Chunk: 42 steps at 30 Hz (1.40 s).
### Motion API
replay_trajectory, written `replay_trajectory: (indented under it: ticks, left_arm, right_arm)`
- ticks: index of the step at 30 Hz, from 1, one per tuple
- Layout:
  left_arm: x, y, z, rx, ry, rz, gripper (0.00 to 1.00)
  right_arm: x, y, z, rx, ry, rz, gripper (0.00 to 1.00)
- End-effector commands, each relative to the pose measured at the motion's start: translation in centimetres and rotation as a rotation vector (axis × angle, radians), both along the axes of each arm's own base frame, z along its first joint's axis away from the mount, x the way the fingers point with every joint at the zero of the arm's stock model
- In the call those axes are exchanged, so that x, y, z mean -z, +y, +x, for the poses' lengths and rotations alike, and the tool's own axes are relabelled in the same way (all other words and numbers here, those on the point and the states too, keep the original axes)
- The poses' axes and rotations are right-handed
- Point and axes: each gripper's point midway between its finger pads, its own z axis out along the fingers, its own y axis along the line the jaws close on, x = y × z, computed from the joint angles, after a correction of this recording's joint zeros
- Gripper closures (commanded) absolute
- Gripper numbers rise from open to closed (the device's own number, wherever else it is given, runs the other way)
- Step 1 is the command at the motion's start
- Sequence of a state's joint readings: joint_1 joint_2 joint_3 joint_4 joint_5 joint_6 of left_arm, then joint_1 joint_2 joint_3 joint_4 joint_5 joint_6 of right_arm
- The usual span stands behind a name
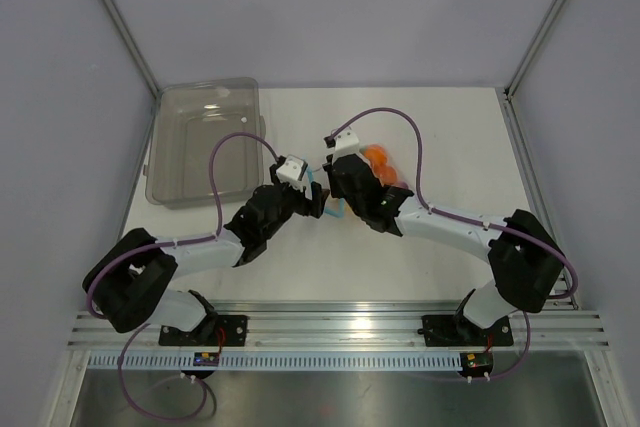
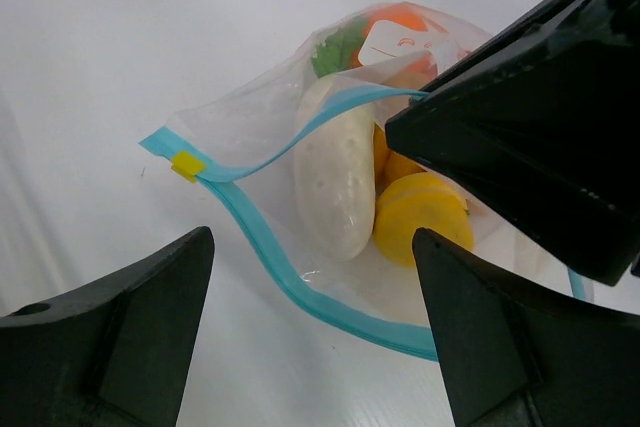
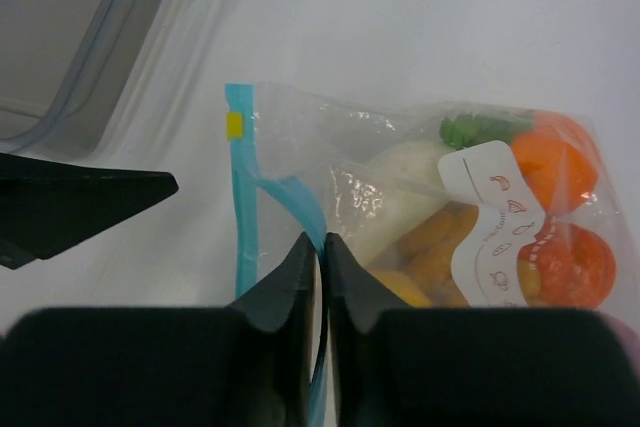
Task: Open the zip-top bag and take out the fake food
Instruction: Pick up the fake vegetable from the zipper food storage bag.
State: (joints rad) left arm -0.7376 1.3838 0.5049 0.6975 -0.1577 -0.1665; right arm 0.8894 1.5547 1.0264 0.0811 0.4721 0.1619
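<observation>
Over the middle of the table (image 1: 330,272), the left gripper (image 2: 312,244) is seen well above the surface with its fingers (image 2: 120,337) wide apart. Nothing is held between them. It is pointed at the open mouth of the zip-top bag (image 3: 300,127).

Just beside it, in the middle of the table, the right gripper (image 3: 318,242) is placed from the other side. Its two fingers are brought almost together, with only a thin slit left between. The light blue zip strip (image 2: 270,252) of the upper lip is caught in this slit. This lip is lifted away from the lower lip, which lies flat on the table, so the mouth is parted. A small yellow slider (image 2: 186,165) is seen at the end where both strips meet.

The fake food (image 2: 335,182) is all inside the bag. A white radish with a green top lies nearest to the mouth, and yellow pieces (image 2: 420,217) are beside it, touching it. Orange pieces (image 3: 555,162) are packed deeper at the closed end (partly hidden behind a white printed card (image 3: 490,212)).

Farther back on the left, a smoky-grey tray (image 1: 170,162) is set well apart from the bag.
</observation>
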Motion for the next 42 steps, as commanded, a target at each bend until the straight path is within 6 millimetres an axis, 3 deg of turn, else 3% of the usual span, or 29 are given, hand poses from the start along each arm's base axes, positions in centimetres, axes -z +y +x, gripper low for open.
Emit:
replay_trajectory:
  ticks: [1, 3, 6, 8, 12, 13, 14, 15, 33, 39, 42]
  left_arm:
    - [-3.3, -1.0, 0.9, 0.015, -0.071, -0.085, 0.16]
    - [-3.2, -0.8, 1.0, 0.008, -0.067, -0.088, 0.17]
    - [-3.1, -0.7, 1.1, 0.012, -0.060, -0.095, 0.17]
    - [-3.1, -0.9, 1.0, 0.025, -0.059, -0.099, 0.17]
    - [-2.7, -1.9, 0.8, 0.080, -0.055, -0.091, 0.22]
    - [-2.8, -2.2, 0.7, 0.097, -0.055, -0.090, 0.24]
    - [-2.6, -2.3, 0.7, 0.101, -0.054, -0.088, 0.25]
    - [-2.4, -2.4, 0.8, 0.103, -0.050, -0.085, 0.25]
    - [-0.2, -3.6, 2.2, 0.096, -0.012, -0.070, 0.22]
    - [-0.1, -3.8, 2.5, 0.102, -0.025, -0.056, 0.22]
    - [1.4, -3.8, 3.4, 0.074, 0.015, 0.002, 0.22]
  right_arm:
    - [-2.4, 0.3, -0.1, -0.015, -0.033, 0.060, 0.90]
    - [-2.3, 0.5, -0.1, -0.022, -0.025, 0.054, 1.00]
    - [-2.3, 0.4, -0.1, -0.017, -0.026, 0.051, 1.00]
    - [-2.5, 0.5, -0.2, -0.028, -0.025, 0.052, 0.81]
    - [-2.8, 0.3, -0.5, -0.032, -0.025, 0.062, 0.75]
    - [-2.8, 0.3, -0.5, -0.034, -0.025, 0.062, 0.85]
    - [-2.8, 0.3, -0.5, -0.031, -0.024, 0.062, 0.85]
    - [-2.7, 0.2, -0.6, -0.032, -0.020, 0.061, 0.99]
    - [-4.0, 1.3, -2.6, -0.106, 0.028, 0.190, 1.00]
    - [-3.5, 1.8, -2.9, -0.123, 0.054, 0.205, 1.00]
    - [-3.4, 2.1, -3.0, -0.130, 0.063, 0.211, 1.00]
